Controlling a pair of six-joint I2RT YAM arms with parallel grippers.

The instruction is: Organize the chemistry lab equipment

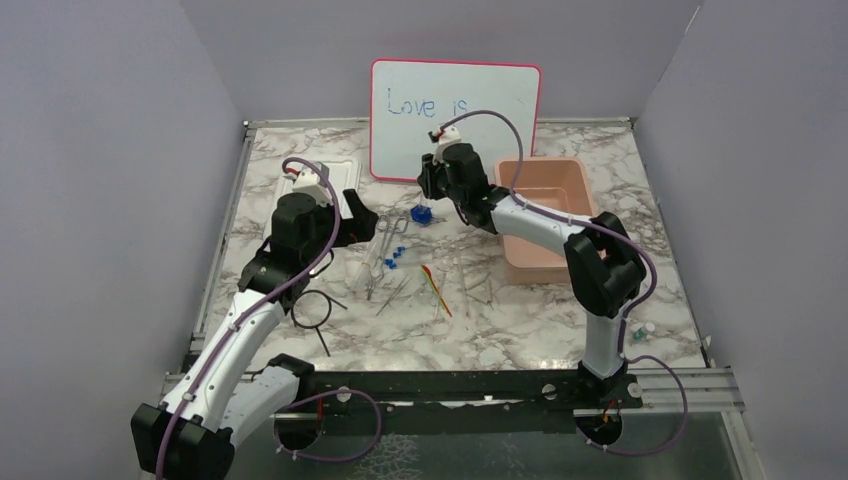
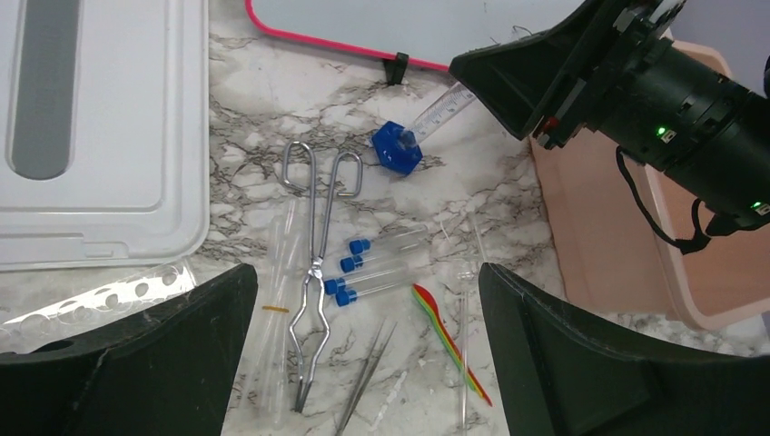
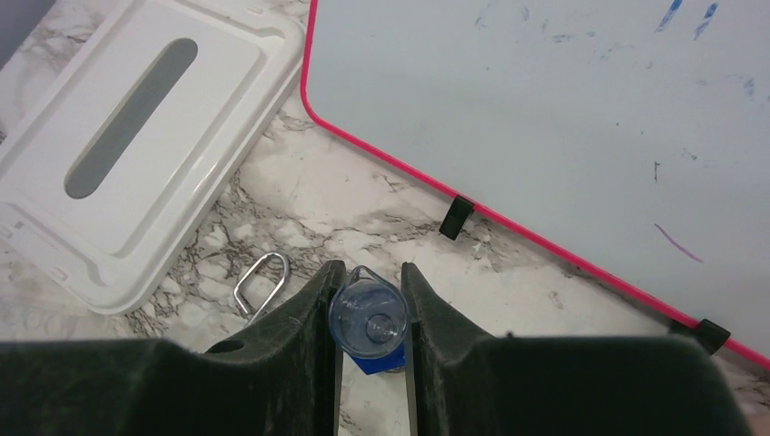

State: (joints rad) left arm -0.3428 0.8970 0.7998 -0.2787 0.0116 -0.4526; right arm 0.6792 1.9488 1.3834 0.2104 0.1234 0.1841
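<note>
Marble table. Whiteboard stands at 12 o'clock, pink tub at 2, white lid at 10. None of these is task gear. The loose gear lies around the table's centre and trails toward 8.

Right gripper: fingers closed on the upper barrel of a clear measuring cylinder with a blue foot, toward 12 from centre, just in front of the whiteboard. The cylinder leans. The foot is low at the marble, but contact cannot be told. Judged light, rigid and smooth-walled, so slippery. With a hold this high the weighted foot may swing, and a hold nearer the foot would steady it.

Left gripper: jaws wide apart, nothing held, hanging over the spread.

Black wire ring, at 8: light, stiff, flat on the marble. The stem looks the best hold.

Steel tongs, centre: stiff, likely the heaviest loose piece. Pinch across the pivot.

Blue-capped tubes, four side by side at 3 of the tongs: round, so they will roll, and possibly brittle. Take one mid-barrel, gently.

Red-yellow stick, at 5 of the tubes: thin, light, low-lying.

Tweezers, at 6 of the tubes: slim, flat on the marble, hard to get under. Grip them squarely across their width.
</note>
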